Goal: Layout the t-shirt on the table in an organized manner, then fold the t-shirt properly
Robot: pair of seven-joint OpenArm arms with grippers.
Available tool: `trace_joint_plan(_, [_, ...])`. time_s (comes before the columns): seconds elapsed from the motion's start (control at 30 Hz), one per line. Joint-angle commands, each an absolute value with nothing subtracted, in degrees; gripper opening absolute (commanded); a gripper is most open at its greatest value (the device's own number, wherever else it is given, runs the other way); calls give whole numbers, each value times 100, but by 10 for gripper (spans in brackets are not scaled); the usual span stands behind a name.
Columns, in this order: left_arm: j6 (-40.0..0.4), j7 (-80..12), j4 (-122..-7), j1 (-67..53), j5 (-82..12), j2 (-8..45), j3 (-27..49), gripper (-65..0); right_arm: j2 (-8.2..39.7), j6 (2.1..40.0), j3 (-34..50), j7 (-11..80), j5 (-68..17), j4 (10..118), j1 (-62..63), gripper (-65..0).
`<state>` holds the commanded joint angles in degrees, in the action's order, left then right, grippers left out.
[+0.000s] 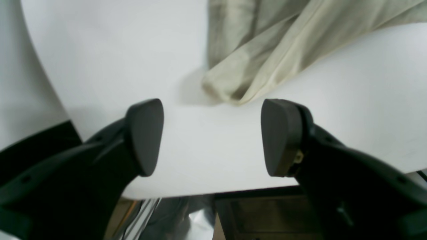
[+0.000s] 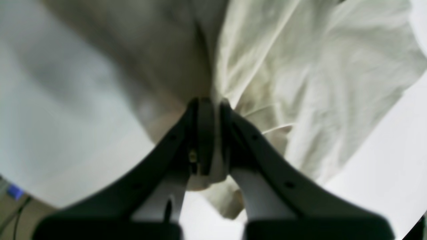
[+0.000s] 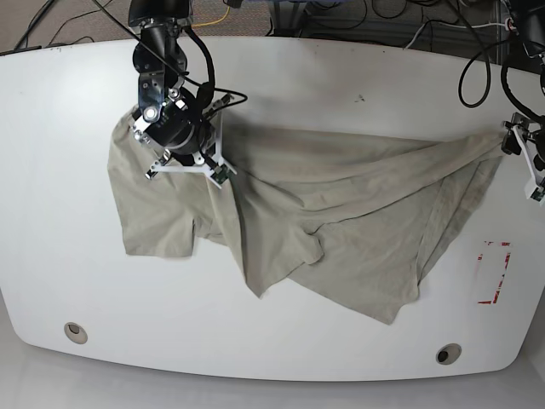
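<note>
The beige t-shirt (image 3: pixel 341 213) lies wrinkled and partly bunched across the white table (image 3: pixel 281 77), stretched from left to far right. My right gripper (image 2: pixel 210 133) is shut on a fold of the t-shirt (image 2: pixel 300 83) near its left part, and cloth hangs below its fingers. In the base view that arm (image 3: pixel 174 128) stands over the shirt's upper left. My left gripper (image 1: pixel 213 136) is open just above the table (image 1: pixel 116 50), with nothing between its fingers. A corner of the t-shirt (image 1: pixel 240 76) lies a little ahead of it. This gripper (image 3: pixel 521 145) sits at the shirt's far right tip.
Two round grommet holes (image 3: pixel 75 331) (image 3: pixel 448 353) sit near the table's front edge. A red tape rectangle (image 3: pixel 494 273) marks the right side. Cables (image 3: pixel 341 25) run behind the table's back edge. The table edge (image 1: pixel 200 191) is close under my left gripper.
</note>
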<state>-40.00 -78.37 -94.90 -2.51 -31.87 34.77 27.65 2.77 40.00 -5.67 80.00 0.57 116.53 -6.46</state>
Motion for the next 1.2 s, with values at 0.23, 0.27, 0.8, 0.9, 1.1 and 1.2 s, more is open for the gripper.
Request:
trace_joint_plan(0.23, [-4000, -7653, -9481, -268, -3187, 3451, 2730, -218, 259, 4000, -664, 8000, 57, 11653, -1068, -650])
trace_joint_plan(0.27, [-4000, -7538, -9481, -286, -3178, 3389, 2730, -217, 259, 4000, -664, 8000, 57, 11653, -1077, -650])
trace_joint_plan(0.8, [-4000, -7020, -9473, -242, -2202, 2765, 2237, -131, 286, 4000, -655, 8000, 101, 11644, -760, -650])
trace_joint_plan(0.9, [-4000, -7011, -9367, -251, -2000, 2791, 2396, -128, 303, 4000, -646, 8000, 101, 11644, -743, -650])
trace_joint_plan(1.1, [-4000, -6905, -8593, -119, -1930, 3169, 2589, -128, 338, 4000, -646, 8000, 101, 11635, -734, -650])
trace_joint_plan(1.2, [-4000, -6756, -8163, 31, -1921, 3213, 2580, -128, 347, 4000, -646, 8000, 101, 11635, -734, -650])
